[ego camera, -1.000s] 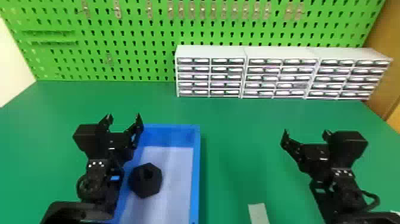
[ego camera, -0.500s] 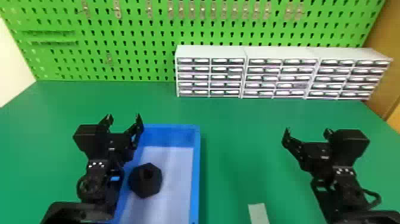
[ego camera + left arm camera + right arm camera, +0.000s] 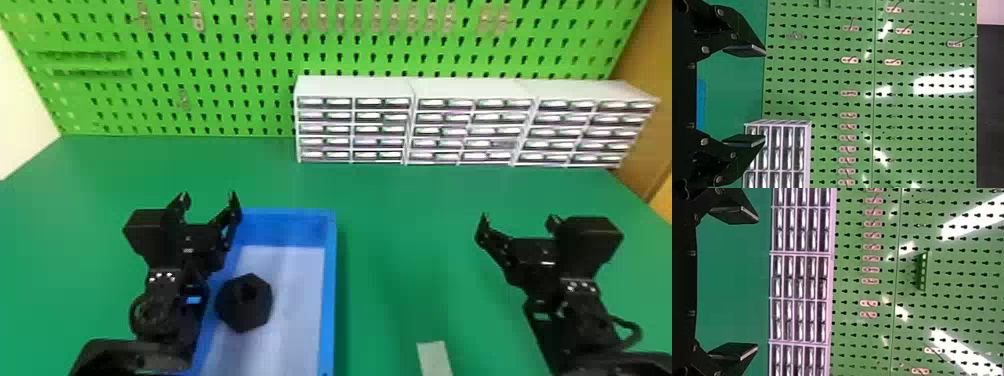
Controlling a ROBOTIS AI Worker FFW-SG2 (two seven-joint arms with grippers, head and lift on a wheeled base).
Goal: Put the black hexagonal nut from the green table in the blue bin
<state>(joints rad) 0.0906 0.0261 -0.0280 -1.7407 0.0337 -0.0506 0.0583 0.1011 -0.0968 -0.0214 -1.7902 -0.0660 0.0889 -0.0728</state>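
Black hexagonal nut (image 3: 257, 312) lies inside the blue bin (image 3: 328, 280), on its pale floor and toward the left wall in the head view. Its finish is dark and matte, its form thick and six-sided, with a round hole in the face. The bin is a straight-walled rectangular tray with a smooth blue rim. It sits on the smooth green surface (image 3: 390, 225).

Head view records the left end effector (image 3: 209, 195) near the bin's far left corner, its two black fingers spread, and the right end effector (image 3: 518, 218) above the surface, well apart from the bin, fingers likewise spread. Left wrist view confirms the wide gap between flat finger pads (image 3: 744, 50) and shows a sliver of blue bin wall between them. Right wrist view shows green surface between the fingers and, beyond, a small green bracket (image 3: 922, 272) mounted on the pegboard.

At the back stands the green pegboard (image 3: 260, 55), perforated in regular rows and fitted with metal hooks (image 3: 286, 15). White drawer cabinets (image 3: 352, 90) line its foot. A pale flat strip (image 3: 434, 357) lies on the surface between the arms. Obstruction noted: the left arm overlaps the bin's left wall, hiding part of it.
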